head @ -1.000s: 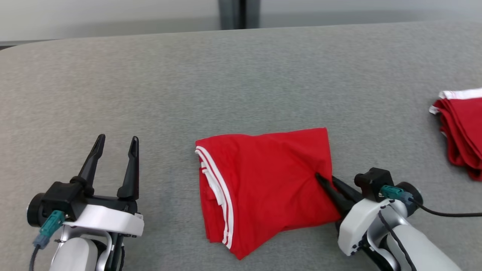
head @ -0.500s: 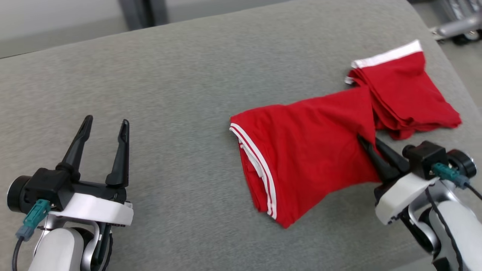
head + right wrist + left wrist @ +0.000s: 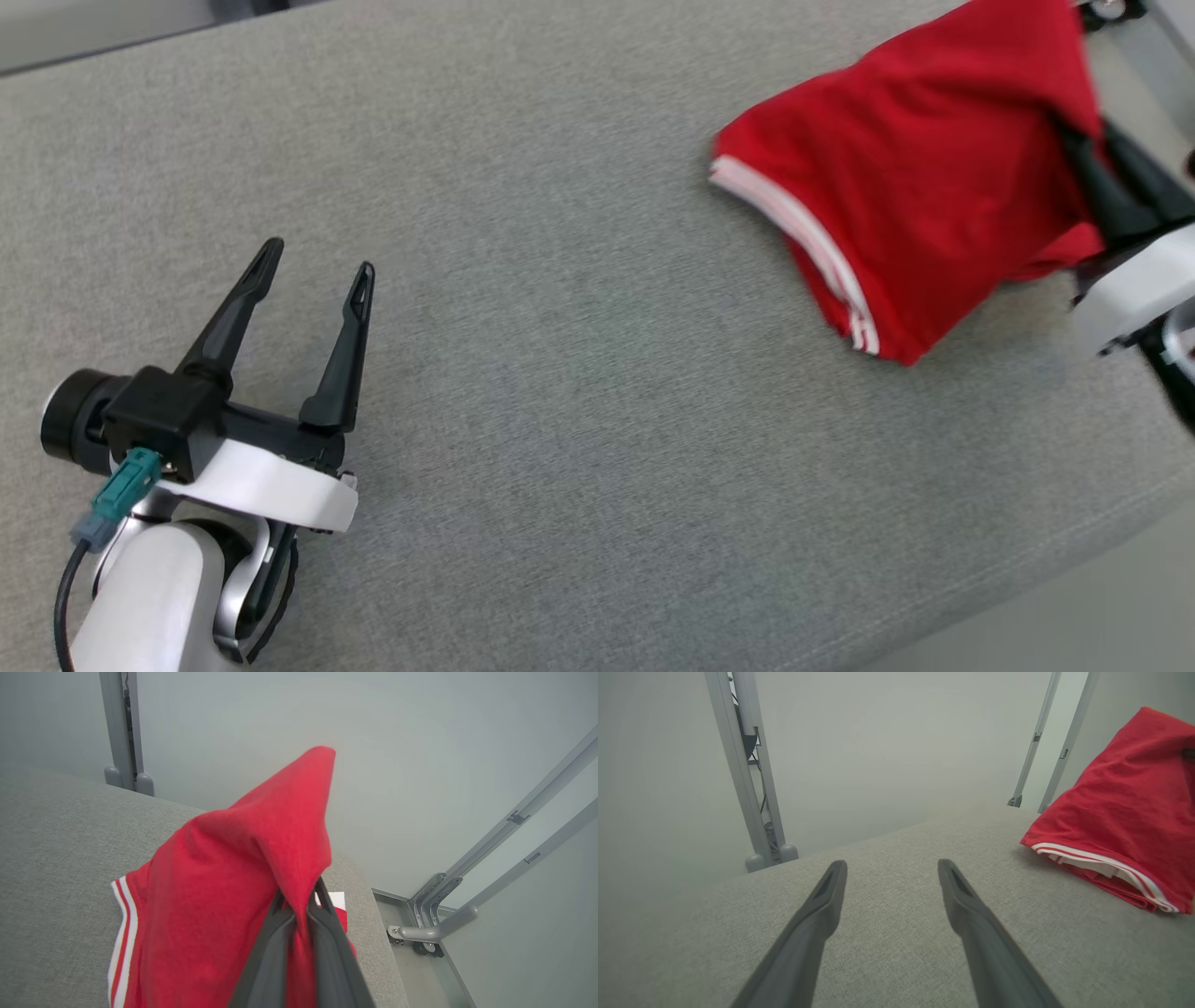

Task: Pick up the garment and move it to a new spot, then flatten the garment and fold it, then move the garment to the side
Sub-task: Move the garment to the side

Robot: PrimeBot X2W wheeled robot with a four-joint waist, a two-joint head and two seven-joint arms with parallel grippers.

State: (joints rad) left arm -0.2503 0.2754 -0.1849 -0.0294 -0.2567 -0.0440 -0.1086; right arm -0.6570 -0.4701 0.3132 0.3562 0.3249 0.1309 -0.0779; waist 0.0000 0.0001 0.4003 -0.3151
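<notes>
The garment [image 3: 915, 168] is red cloth with white stripes along one hem, lying at the table's far right. My right gripper [image 3: 1074, 140] is shut on its right-hand part, and the cloth bunches up over the dark fingers. In the right wrist view the garment [image 3: 224, 896] drapes up from the right gripper [image 3: 301, 891], while its striped hem rests on the table. My left gripper [image 3: 317, 259] stands open over bare table at the lower left, far from the cloth. The left wrist view has the left gripper [image 3: 892, 865] open and the garment [image 3: 1125, 812] to the right.
The grey fabric-covered table [image 3: 560, 327] ends close by at the lower right. A bit of another red and white cloth [image 3: 343, 914] peeks out behind my right fingers. Grey metal frame posts [image 3: 742, 765] stand beyond the table, and a bracket [image 3: 444, 924] sits on the floor.
The head camera has swung to the right. My right gripper has dragged the garment right, towards and over the other red pile, and lifted the gripped part. The left gripper stays open.
</notes>
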